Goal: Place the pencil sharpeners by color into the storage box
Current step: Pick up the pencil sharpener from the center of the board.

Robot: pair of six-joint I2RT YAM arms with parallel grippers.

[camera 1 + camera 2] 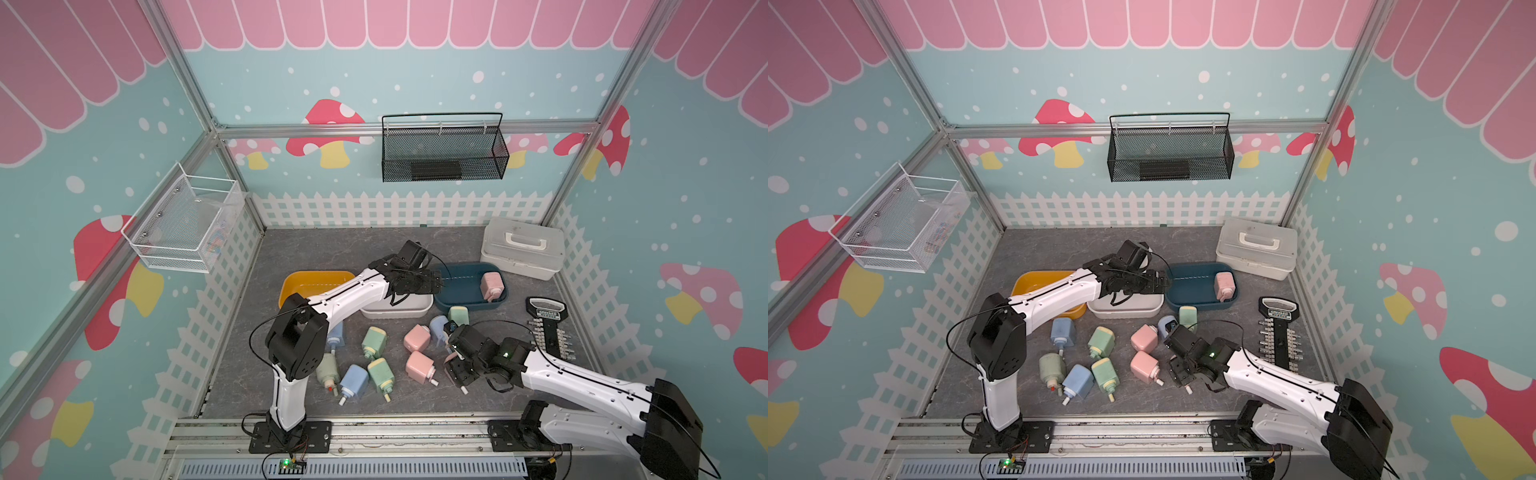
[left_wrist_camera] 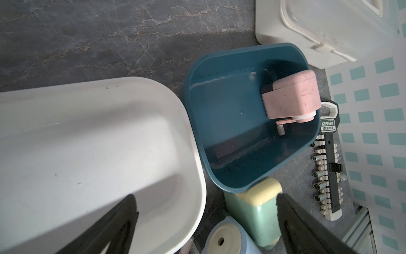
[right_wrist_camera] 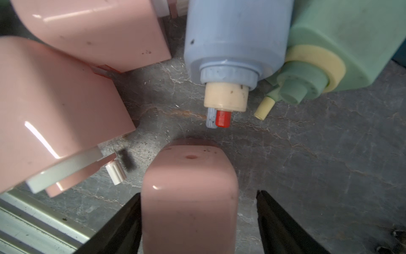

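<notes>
Right gripper (image 3: pixel 197 193) straddles a pink sharpener (image 3: pixel 189 171) on the counter (image 3: pixel 307 154), one finger (image 3: pixel 129 211) against its side and the other just clear of it, so we read the sharpener as not clamped. Our left gripper (image 2: pixel 206 195) hangs spread wide and empty over the neighbouring ends of the white bin (image 2: pixel 87 132) and the teal bin (image 2: pixel 197 110), where another pink sharpener (image 2: pixel 290 96) sits at the end away from the white bin. We see the other sharpeners (image 1: pixel 374 340), pink, green and blue, scattered on the counter in front of the bins.
</notes>
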